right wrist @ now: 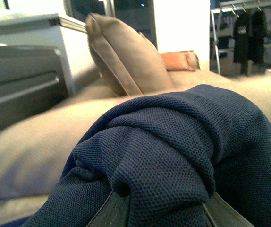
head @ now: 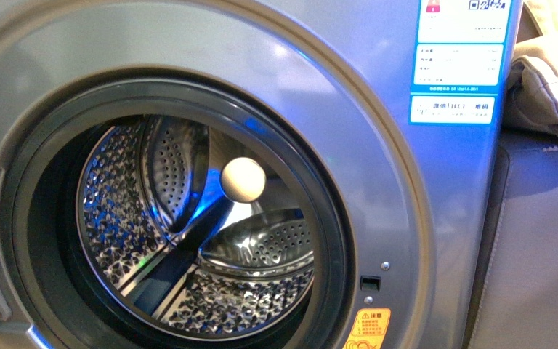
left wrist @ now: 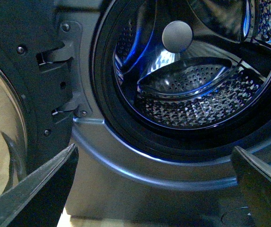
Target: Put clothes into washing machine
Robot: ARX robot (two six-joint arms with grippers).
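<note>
Beige cushion point(right wrist: 121, 52) behind navy clothes point(right wrist: 173, 142) pinched in right gripper point(right wrist: 163, 203), left gripper point(left wrist: 154, 147) spread before open washer point(head: 436, 218), steel drum point(head: 261, 247) lit blue

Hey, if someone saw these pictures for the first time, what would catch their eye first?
The washing machine fills the front view, its round porthole open on an empty, blue-lit steel drum. In the right wrist view a bunched navy garment fills the foreground, with a beige cushion behind it.
</note>
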